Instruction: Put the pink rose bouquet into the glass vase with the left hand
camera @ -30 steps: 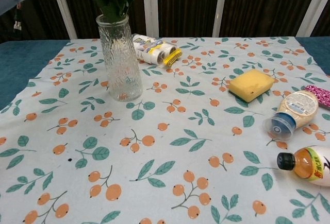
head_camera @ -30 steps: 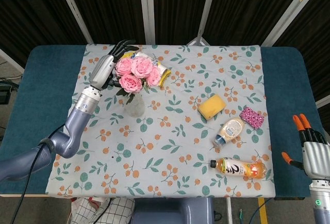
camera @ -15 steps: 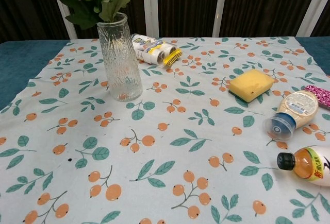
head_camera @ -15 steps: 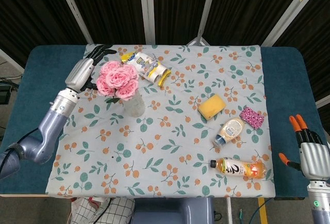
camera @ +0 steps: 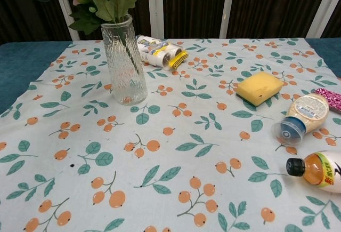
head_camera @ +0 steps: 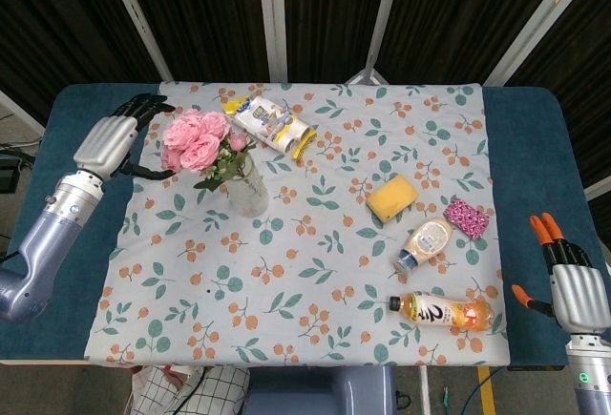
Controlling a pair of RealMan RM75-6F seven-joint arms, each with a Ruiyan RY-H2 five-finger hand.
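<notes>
The pink rose bouquet (head_camera: 196, 140) stands stems-down in the glass vase (head_camera: 248, 192), its heads leaning left toward the left hand (head_camera: 110, 138), which hangs just beside them, empty, fingers loosely spread, by the table's left edge.

The pink rose bouquet (head_camera: 196, 140) stands in the glass vase (head_camera: 248, 193), leaning toward the left edge of the bench (head_camera: 57, 157). The left hand (head_camera: 110, 138) hovers beside the blooms, fingers apart, holding nothing. The right hand (head_camera: 573, 286) sits at the lower right, fingers spread. A yellow sponge (head_camera: 392, 197) and two fallen bottles (head_camera: 441, 311) lie well apart from the vase.
</notes>
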